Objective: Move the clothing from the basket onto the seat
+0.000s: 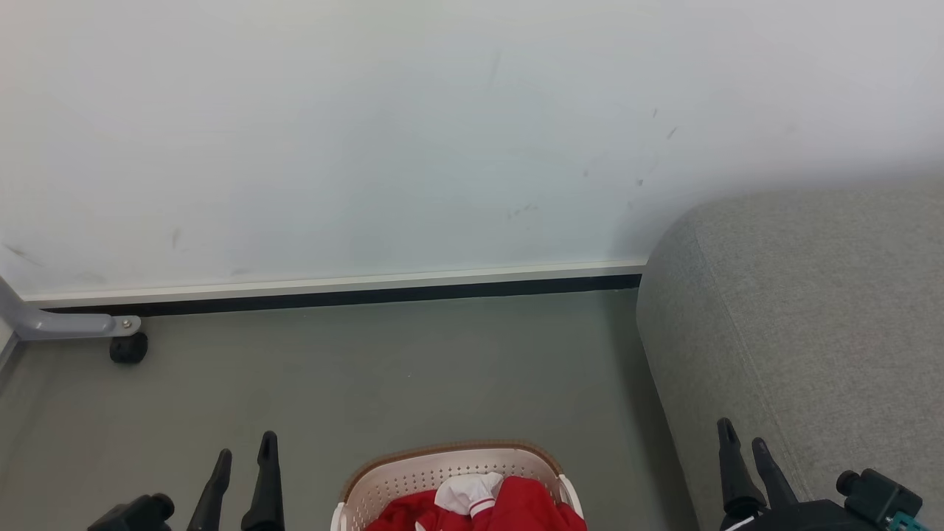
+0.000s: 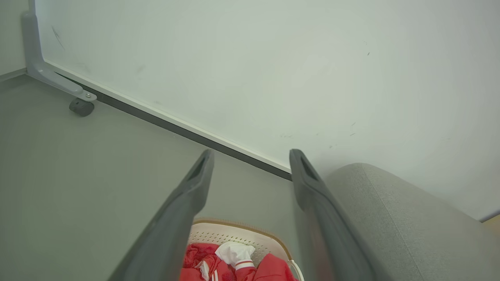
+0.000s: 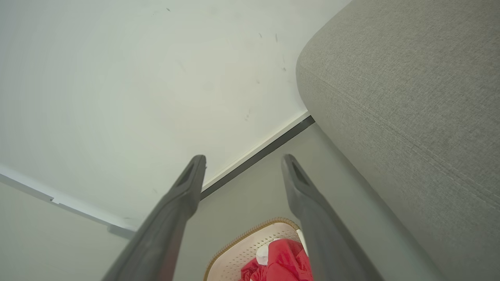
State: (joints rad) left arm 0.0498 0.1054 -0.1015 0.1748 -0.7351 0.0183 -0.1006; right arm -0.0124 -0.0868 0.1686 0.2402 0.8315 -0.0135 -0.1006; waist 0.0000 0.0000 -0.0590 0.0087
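Looking at the bottom centre of the head view and spotting the basket (image 1: 413, 479) standing on the grey floor (image 1: 383, 369), cut off by the lower edge. Noting the clothing (image 1: 531, 510) lying inside it: red folds with a white cuffed piece resting on top. Finding the seat (image 1: 796, 310) taking up the right side of the frame, its rounded corner reaching toward the white panel (image 1: 369, 147) that is running across the top. Seeing a strip of floor showing between basket and seat, the two standing apart.

Placing the left gripper (image 1: 246, 445) at lower left, fingers pointing up the frame and standing apart, clamping nothing, hovering left of the basket without touching it. Placing the right gripper (image 1: 742, 434) at lower right, fingers likewise spread and empty, showing in front of the seat's edge.

Catching a dark caster (image 1: 129, 348) under a grey bracket (image 1: 66, 323) at the left edge, below the panel.

Checking both wrist views and finding each pair of fingers gaping wide, with basket and red cloth peeking between them at the bottom edge.
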